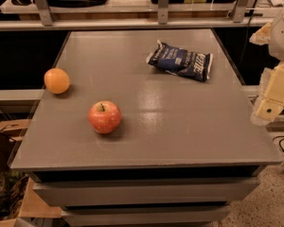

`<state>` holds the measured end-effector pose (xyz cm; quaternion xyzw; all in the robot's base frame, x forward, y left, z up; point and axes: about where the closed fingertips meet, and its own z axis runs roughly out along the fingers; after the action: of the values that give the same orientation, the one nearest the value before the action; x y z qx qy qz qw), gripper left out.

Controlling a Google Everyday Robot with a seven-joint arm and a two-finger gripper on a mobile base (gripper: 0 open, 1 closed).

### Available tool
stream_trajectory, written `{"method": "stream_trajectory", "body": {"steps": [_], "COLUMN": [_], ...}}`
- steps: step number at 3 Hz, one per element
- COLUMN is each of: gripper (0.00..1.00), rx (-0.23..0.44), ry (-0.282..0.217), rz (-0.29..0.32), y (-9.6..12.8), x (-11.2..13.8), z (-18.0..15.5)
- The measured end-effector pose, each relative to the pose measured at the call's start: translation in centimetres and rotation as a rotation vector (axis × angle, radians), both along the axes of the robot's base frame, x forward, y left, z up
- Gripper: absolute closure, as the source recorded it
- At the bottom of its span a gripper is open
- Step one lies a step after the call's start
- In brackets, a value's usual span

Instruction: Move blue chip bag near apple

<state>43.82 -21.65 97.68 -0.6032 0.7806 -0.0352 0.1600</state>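
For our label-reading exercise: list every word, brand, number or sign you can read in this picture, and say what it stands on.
On the blue chip bag: white lettering, too blurred to read.
On the apple and the orange: no text.
On the pincer, at the right edge beside the table: no readable marking.

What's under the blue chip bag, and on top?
Grey table shows around the blue chip bag; nothing lies on top. Underneath is hidden. The hand hangs beyond the table's right edge.
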Motion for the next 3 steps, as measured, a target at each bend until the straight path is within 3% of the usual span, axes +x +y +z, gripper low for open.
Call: {"method": "stream_trajectory", "body": {"steps": [2,3], "gripper": [0.00,0.00], "rx": [0.006,0.020], "ry": [-0.025,-0.058], "rz": [-0.003,0.021], "y": [0.2,1.2], "x": [0.6,2.5], "z": [0.4,0.7]}}
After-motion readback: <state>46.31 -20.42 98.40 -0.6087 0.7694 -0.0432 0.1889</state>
